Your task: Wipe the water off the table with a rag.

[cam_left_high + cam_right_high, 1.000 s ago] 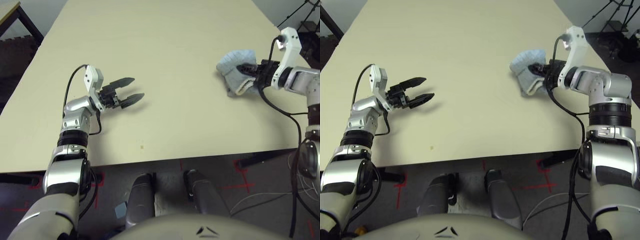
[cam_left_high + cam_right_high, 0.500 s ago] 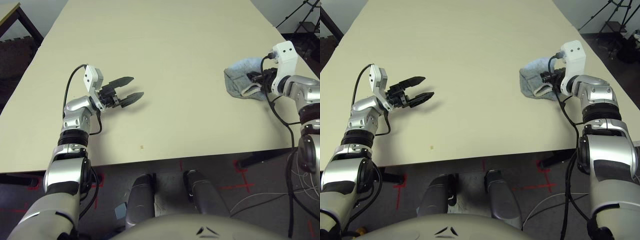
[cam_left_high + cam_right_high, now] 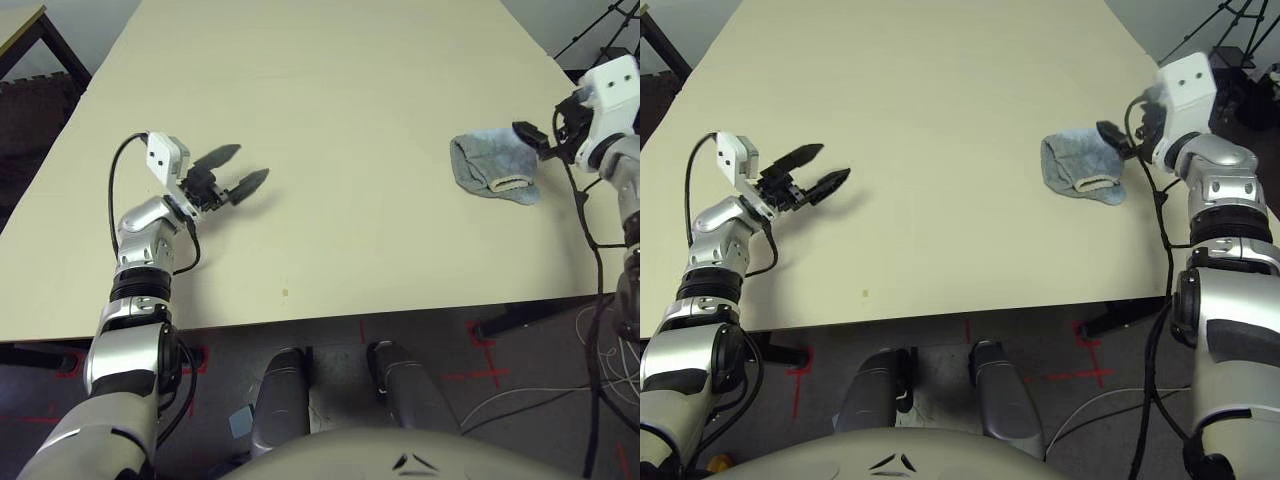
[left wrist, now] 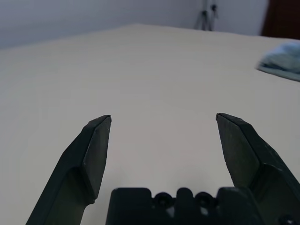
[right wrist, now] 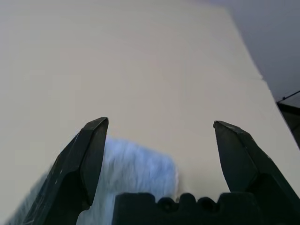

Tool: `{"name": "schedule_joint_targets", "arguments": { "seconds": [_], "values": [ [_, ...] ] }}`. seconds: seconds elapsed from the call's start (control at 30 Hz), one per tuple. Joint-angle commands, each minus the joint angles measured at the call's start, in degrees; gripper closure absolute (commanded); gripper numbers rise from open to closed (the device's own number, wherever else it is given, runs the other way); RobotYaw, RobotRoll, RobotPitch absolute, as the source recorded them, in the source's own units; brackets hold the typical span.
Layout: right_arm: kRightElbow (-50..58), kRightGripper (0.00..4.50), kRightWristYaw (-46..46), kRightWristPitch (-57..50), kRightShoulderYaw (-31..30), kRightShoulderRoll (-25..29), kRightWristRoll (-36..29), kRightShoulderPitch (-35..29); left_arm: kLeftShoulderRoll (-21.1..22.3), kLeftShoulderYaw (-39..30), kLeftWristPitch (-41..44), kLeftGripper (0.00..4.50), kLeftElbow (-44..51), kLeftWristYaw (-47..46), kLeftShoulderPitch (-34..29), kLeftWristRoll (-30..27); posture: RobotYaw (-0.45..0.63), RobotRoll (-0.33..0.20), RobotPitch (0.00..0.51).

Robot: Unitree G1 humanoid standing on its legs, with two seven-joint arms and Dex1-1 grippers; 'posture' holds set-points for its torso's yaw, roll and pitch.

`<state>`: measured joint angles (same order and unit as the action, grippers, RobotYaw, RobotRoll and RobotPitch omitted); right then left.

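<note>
The rag (image 3: 492,170) lies loosely folded on the worktop (image 3: 340,110), close to its right edge and roughly midway along it, with the paler hem turned toward the near edge. No claw holds it. No orange-brown water blotches can be made out on the pale top; a tiny tan speck (image 3: 284,293) sits near the near edge, left of centre, and it is not the spill.

The right claw (image 3: 535,138) hovers just beside and above the rag on its right-edge side, its fingers spread wide and empty; in the right wrist view the cloth sits low between the two black fingers (image 5: 89,159). The left claw (image 3: 231,171) hangs over the left part of the worktop, well apart from the rag, also open and holding nothing.

Judging from this, the wiping looks finished or nearly so, and the rag has been set down. If more wiping is needed, the sensible way is to bring the right claw down over the thick folded middle of the cloth, pinch several layers, not just the hem, and keep the rag pressed flat while dragging. A grip on a single edge would likely let the cloth unfold and trail uselessly.
</note>
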<state>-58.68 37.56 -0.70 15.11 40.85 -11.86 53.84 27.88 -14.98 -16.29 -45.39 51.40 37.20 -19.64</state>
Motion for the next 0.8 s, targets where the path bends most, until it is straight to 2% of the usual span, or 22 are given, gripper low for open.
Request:
{"name": "schedule_joint_targets", "arguments": {
  "seconds": [0.03,0.23,0.47,0.77,0.8],
  "values": [
    [0.3,0.02,-1.4,1.5,4.4,-0.8,-3.8,-0.6,0.1,-1.5,-2.6,0.00,0.6,-10.5,-1.5,3.6,-0.10,0.000,0.143],
    [2.1,0.02,-1.1,3.5,6.3,-2.7,-5.5,-3.5,1.0,-3.7,-3.4,0.00,-1.3,-27.0,-1.9,7.3,-0.09,0.000,0.186],
    [3.2,0.02,-0.2,3.5,7.2,-3.9,-7.2,-6.2,0.8,-5.4,-3.9,0.00,-2.0,-40.4,-3.1,9.8,-0.09,0.000,0.196],
    [2.3,0.02,-0.4,3.9,7.0,-4.4,-7.8,-6.0,1.5,-5.6,-5.1,0.00,-5.0,-44.0,-2.8,10.4,-0.08,0.000,0.176],
    [2.5,0.02,-0.4,4.1,7.1,-4.6,-7.9,-6.4,1.5,-5.7,-5.4,0.00,-5.2,-43.9,-3.0,10.3,-0.07,0.000,0.140]
  ]
}}
